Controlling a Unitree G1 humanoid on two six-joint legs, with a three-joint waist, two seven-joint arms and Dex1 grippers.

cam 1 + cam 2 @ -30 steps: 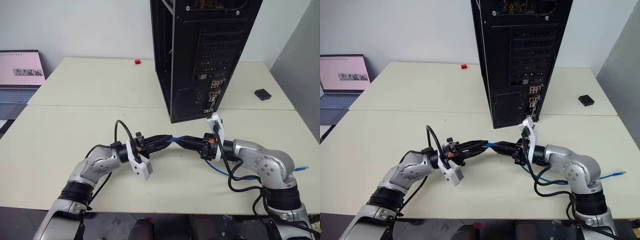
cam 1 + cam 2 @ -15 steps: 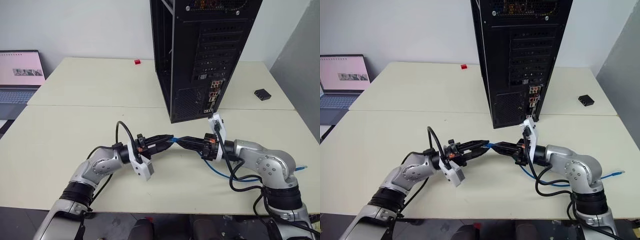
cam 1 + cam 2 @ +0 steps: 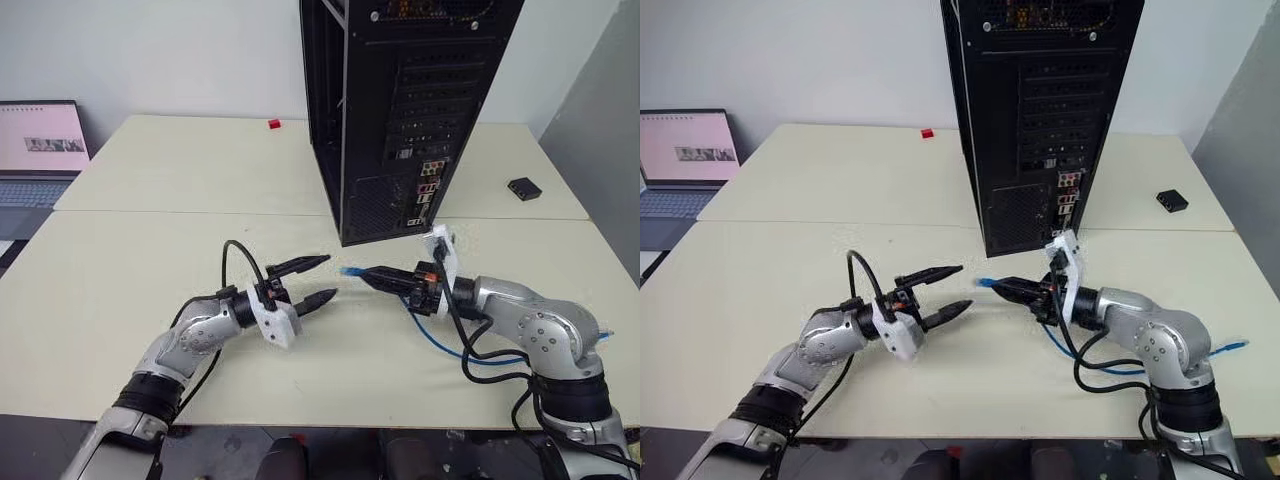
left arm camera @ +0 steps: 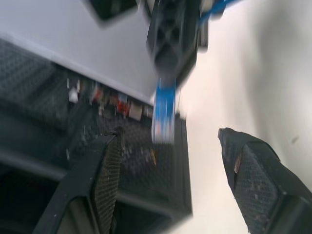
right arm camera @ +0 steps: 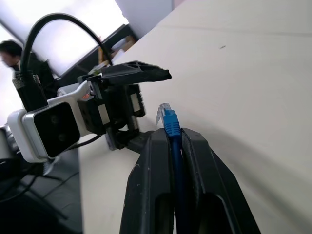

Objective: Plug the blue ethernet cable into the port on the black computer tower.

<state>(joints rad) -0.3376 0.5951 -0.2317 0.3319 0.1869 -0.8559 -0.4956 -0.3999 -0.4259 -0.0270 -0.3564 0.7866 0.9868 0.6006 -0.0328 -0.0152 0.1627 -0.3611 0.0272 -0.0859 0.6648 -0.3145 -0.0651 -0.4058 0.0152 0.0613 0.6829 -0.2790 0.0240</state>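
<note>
1. The right hand (image 3: 998, 286) grips the blue ethernet cable (image 3: 989, 283) just behind its plug, above the counter (image 3: 790, 250).
2. The left hand (image 3: 952, 289) stands open nearby.
3. The cord looks light and floppy; holding near the plug likely suits the black computer tower (image 3: 1040, 110) port.

- The two head views looked forward and down from above the counter (image 3: 150, 260), sharing the black computer tower (image 3: 400, 110) and both arms.
- The left wrist view sat close behind the left gripper (image 4: 170, 156), facing the tower's rear.
- The right wrist view looked along the right gripper (image 5: 176, 141) toward the left one, very near.
</note>
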